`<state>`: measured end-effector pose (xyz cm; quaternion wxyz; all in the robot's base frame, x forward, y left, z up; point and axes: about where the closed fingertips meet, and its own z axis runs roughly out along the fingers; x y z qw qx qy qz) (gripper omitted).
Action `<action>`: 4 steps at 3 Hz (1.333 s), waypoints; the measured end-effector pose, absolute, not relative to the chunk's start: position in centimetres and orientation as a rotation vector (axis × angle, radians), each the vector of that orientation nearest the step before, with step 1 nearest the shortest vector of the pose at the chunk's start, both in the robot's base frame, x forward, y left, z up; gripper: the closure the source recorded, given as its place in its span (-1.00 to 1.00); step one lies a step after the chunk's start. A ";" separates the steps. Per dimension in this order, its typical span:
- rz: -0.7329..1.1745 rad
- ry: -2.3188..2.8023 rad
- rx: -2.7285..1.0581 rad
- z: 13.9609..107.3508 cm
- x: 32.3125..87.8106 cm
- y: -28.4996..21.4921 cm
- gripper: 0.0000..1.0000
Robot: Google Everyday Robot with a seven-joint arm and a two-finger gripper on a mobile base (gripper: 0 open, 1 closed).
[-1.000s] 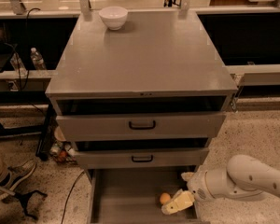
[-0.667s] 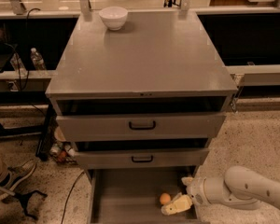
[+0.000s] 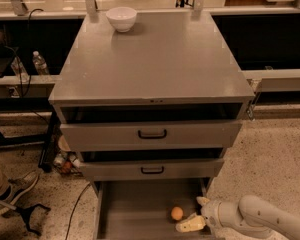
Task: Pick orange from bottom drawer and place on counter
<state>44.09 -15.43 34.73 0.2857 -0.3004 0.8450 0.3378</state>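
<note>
- The orange (image 3: 177,213) sits on the floor of the open bottom drawer (image 3: 135,209), right of centre
- The gripper (image 3: 197,213) is low in the drawer's right side, just beside the orange, spread wide and grasping nothing
- One pale finger (image 3: 190,225) lies just right of the fruit; contact, can't tell
- Up top, the bench (image 3: 155,59) carries a white bowl (image 3: 122,18) at its back left

- You have one orange (image 3: 176,213), lying in the one bottom drawer (image 3: 135,211).
- One white bowl (image 3: 121,18) sits near the far left corner of the one desk (image 3: 155,64).
- Two handled fronts sit under the near edge: the upper drawer front (image 3: 105,134) and the lower drawer front (image 3: 110,170).
- One tool (image 3: 189,215), fingers spread, is below the near right corner, beside the orange.
</note>
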 end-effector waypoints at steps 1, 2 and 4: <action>0.855 2.199 -0.878 32.2 45.6 -15.1 -1.00; 0.804 2.145 -0.946 30.1 47.2 -15.1 -1.00; 0.717 2.105 -1.029 26.6 49.4 -15.1 -1.00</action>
